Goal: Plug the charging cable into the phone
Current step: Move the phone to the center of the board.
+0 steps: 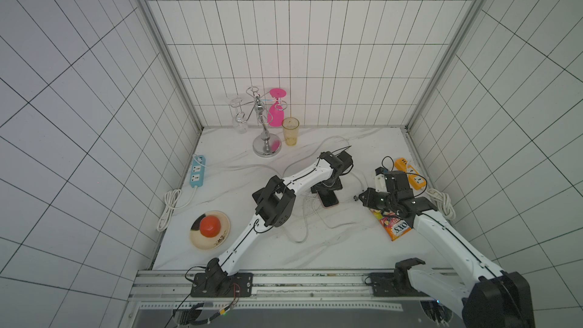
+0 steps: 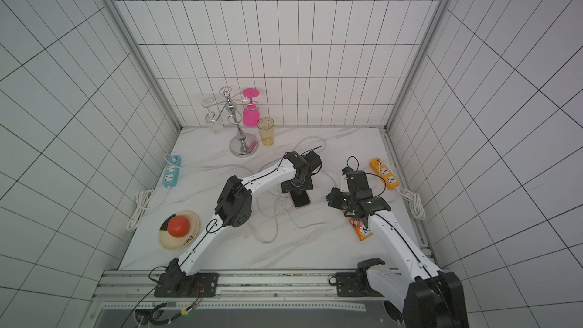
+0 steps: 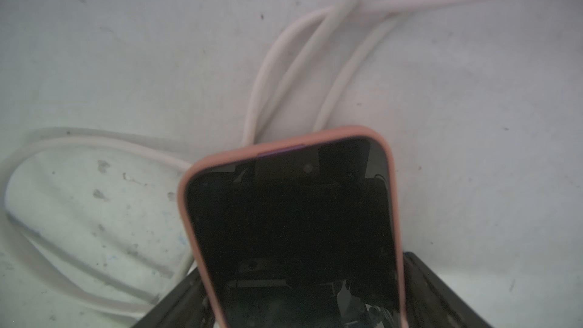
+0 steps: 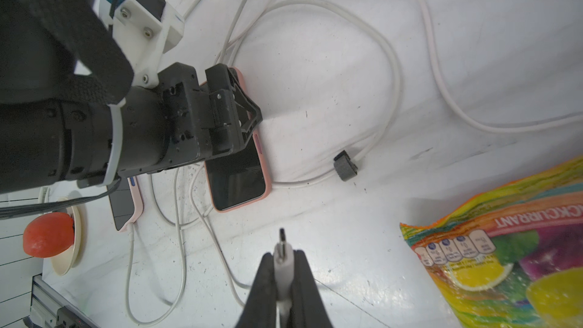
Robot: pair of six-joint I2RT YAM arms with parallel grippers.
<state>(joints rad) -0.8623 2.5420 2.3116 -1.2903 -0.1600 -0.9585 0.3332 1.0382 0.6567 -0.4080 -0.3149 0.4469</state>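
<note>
The right hand (image 4: pixel 281 258) was pressed together on the white plug (image 4: pixel 281 247) of the charging cable (image 4: pixel 391 58). It pinched the plug's body so that the metal tip stood clear of the fingertips, probably to leave the tip free for insertion. The plug was in the air above the tabletop (image 4: pixel 347 231), near the phone (image 4: pixel 236 178) but apart from it, and aimed roughly at its free end.

The left hand (image 3: pixel 299 266) straddled the phone, one finger along each long edge of its pink case. I could not tell whether the fingers actually clamped it. This looked like a bracing hold, so the phone would not slide when the plug pushed in.

The phone lay flat, screen up and dark, in the middle of the tabletop on loops of white cable. No port showed at its free end, so I could not tell whether the socket was there.

A second phone (image 4: pixel 126 200) in a paler case lay just beside it, under the left arm, with a thin white lead at its end.

On the snack bag (image 4: pixel 504 247) near the right hand, "CKCURRANT" could be read. In a top view its label (image 1: pixel 400 230) showed letters like "S.XO". The small nutrition tabs were illegible.
</note>
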